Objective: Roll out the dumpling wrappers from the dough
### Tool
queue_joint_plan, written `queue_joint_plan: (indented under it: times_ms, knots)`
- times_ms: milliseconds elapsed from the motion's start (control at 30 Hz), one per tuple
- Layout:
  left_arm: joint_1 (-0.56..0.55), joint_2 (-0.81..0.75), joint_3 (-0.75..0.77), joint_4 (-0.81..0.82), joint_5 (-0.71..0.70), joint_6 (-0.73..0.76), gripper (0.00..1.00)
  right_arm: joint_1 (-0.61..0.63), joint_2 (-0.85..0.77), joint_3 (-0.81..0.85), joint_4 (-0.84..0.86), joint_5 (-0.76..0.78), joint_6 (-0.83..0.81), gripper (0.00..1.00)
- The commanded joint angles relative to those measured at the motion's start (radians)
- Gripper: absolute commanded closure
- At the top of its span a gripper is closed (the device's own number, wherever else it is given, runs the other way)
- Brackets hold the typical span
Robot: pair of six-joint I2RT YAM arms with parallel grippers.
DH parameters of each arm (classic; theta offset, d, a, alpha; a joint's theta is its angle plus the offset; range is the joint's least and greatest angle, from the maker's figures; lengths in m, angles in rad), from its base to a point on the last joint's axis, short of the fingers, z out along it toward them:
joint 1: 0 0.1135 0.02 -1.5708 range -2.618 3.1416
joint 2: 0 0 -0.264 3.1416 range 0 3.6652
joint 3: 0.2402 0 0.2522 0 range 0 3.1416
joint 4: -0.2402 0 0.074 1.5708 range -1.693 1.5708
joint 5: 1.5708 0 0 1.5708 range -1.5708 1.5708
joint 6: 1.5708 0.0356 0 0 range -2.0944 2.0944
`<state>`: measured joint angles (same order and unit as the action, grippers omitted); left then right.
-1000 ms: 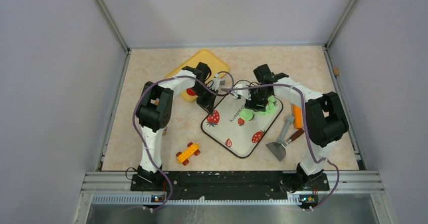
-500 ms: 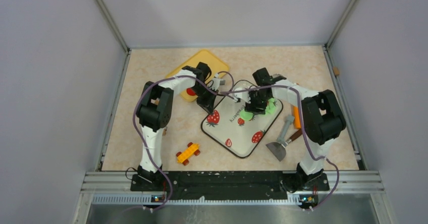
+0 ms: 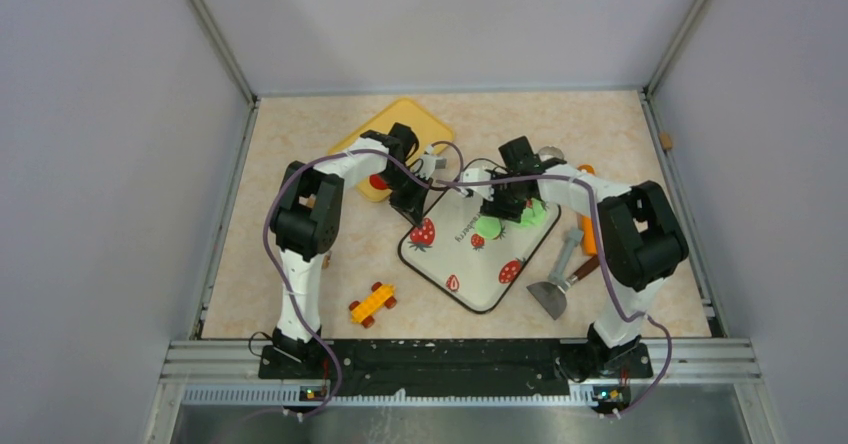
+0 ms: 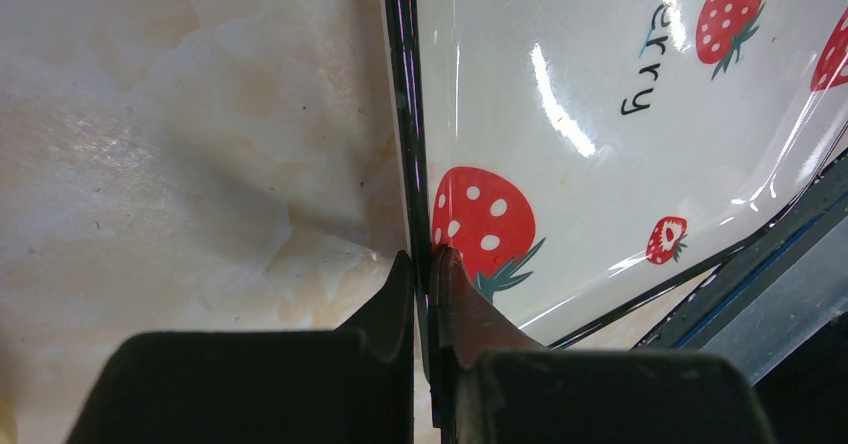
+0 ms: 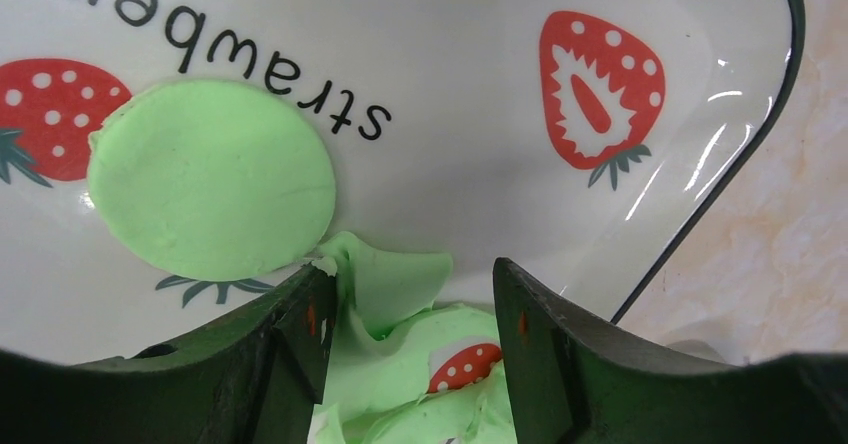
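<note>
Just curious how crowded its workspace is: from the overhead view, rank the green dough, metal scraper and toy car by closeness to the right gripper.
1. The green dough, on the strawberry plate, right at the right gripper.
2. The metal scraper, off the plate on the robot's right.
3. The toy car, beyond the plate on the left.

The left arm [image 3: 298, 289] and the right arm [image 3: 620, 314] are built of white links joined by bulky black joint housings [image 3: 305, 214]. A purple cable [image 3: 352, 152] is looped loosely along each. Black base plates [image 3: 290, 359] are fitted at the near end. The left gripper [image 4: 422, 264] and the right gripper [image 5: 410, 284] are formed of blocky matte black fingers. Small orange-red marks [image 5: 311, 318] are seen on the right one's inner faces.
</note>
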<state>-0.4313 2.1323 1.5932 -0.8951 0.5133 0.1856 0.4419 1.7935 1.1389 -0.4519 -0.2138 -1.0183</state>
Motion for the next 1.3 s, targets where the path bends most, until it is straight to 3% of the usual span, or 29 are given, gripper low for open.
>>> queue_joint_plan:
  times_ms: [0, 667, 1000, 1267]
  knots:
    - [0.004, 0.003, 0.021, -0.016, -0.014, 0.059, 1.0, -0.023, -0.013, -0.012, 0.074, 0.089, 0.006, 0.41]
    - [0.005, 0.015, 0.019, -0.021, -0.02, 0.054, 1.0, -0.089, -0.171, 0.13, -0.151, -0.045, 0.129, 0.41]
    - [0.005, 0.017, 0.025, -0.013, -0.009, 0.042, 1.0, -0.159, -0.124, 0.24, -0.39, -0.279, 0.212, 0.39]
    - [0.005, 0.014, 0.025, -0.016, -0.009, 0.044, 1.0, -0.244, -0.073, 0.344, -0.474, -0.419, 0.285, 0.38]
